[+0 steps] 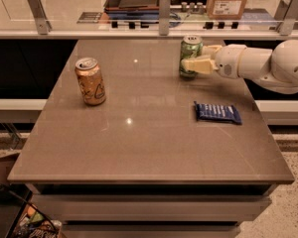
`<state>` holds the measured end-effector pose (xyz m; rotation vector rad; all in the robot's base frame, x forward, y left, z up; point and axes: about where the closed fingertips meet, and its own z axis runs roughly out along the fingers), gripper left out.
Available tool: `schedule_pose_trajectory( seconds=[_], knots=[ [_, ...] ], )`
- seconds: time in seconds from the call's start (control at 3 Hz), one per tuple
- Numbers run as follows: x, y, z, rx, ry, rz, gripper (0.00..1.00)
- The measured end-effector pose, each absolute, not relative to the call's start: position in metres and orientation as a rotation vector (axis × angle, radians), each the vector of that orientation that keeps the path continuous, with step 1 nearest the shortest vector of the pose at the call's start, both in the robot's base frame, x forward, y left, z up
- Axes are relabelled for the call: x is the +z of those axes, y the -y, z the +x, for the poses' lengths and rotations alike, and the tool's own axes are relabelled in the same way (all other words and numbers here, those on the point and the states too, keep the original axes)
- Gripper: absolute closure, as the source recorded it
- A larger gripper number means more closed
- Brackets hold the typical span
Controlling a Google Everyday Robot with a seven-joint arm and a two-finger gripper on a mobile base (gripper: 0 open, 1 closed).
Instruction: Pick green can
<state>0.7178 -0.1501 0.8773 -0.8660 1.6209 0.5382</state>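
White two-finger gripper at the far-right light green aluminium can — clamping cannot be told — verify hold, then lift vertically.

Gripper sits at the green can, far right of the table, and covers the can's lower right side, so the markings there are hidden. The arm is cut off by the right edge. Print on the blue packet and orange can is too small to read.
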Motion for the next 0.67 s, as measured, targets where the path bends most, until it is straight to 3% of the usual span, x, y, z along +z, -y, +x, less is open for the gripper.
schedule_pose_trajectory(
  seconds=[0.67],
  knots=[
    [0.924, 0.152, 0.717, 0.519, -1.611, -0.865, 1.00]
  ],
)
